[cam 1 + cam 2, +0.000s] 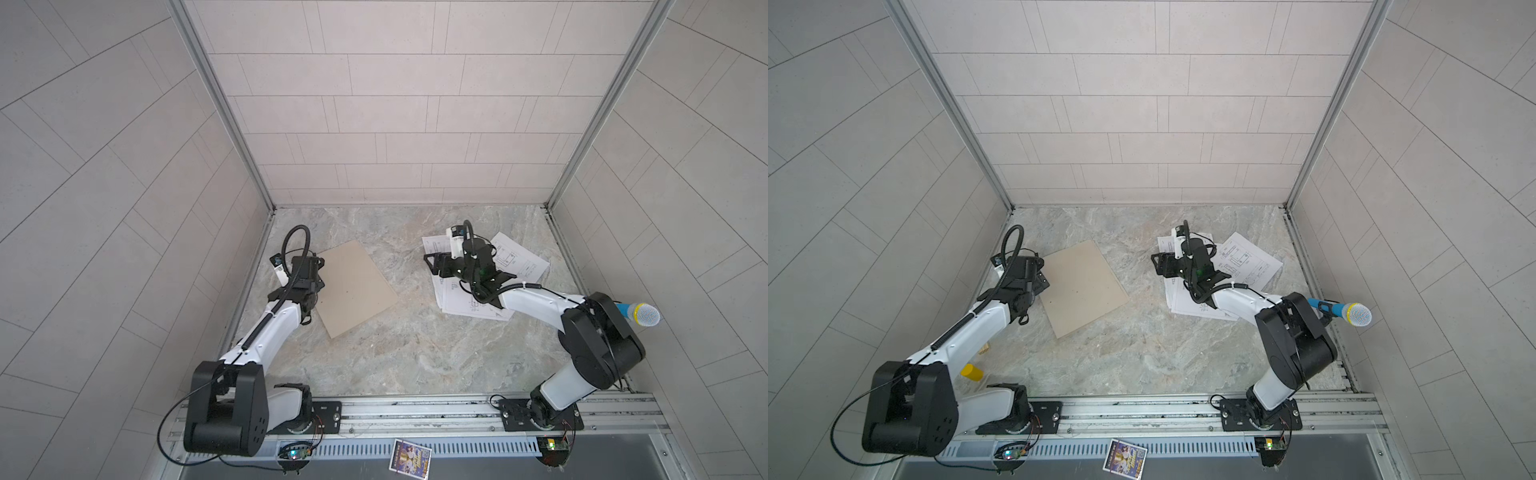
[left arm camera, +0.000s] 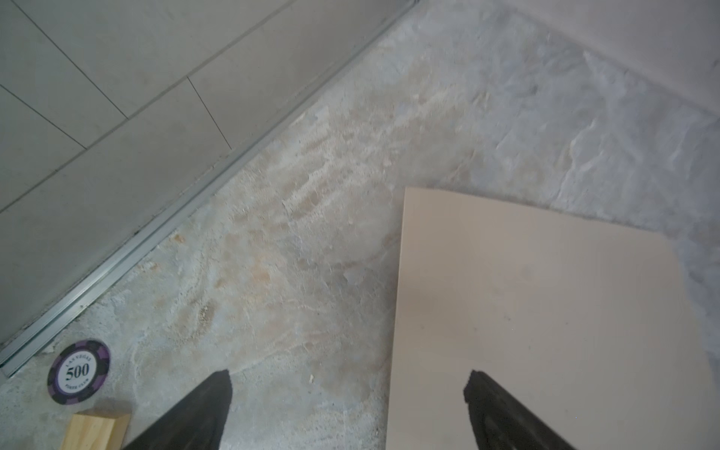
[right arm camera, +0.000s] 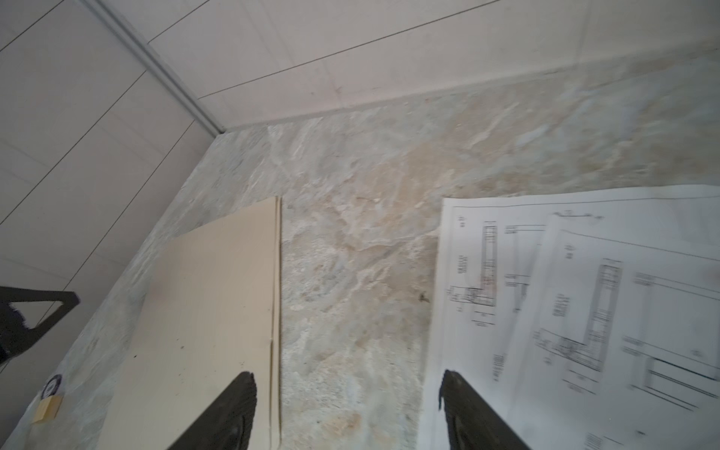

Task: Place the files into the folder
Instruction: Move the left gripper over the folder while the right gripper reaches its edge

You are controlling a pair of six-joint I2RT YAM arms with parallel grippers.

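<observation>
The tan folder (image 1: 353, 286) (image 1: 1081, 286) lies shut and flat on the marble table, left of the middle. The files (image 1: 469, 301) (image 1: 1246, 257), white sheets with line drawings, lie in a loose fan at the right. My left gripper (image 1: 321, 274) (image 2: 348, 376) is open over the folder's (image 2: 545, 311) left edge, one finger above the cardboard and one above bare table. My right gripper (image 1: 430, 264) (image 3: 346, 376) is open and points left over the gap between the folder (image 3: 210, 311) and the files (image 3: 584, 292). Nothing is between its fingers.
A purple poker chip (image 2: 78, 372) and a wooden block (image 2: 95, 430) sit by the left wall. A blue microphone (image 1: 638, 313) sits in a stand by the right wall. A yellow cylinder (image 1: 971, 372) lies near the left arm's base. A colourful card (image 1: 409, 455) rests on the front rail.
</observation>
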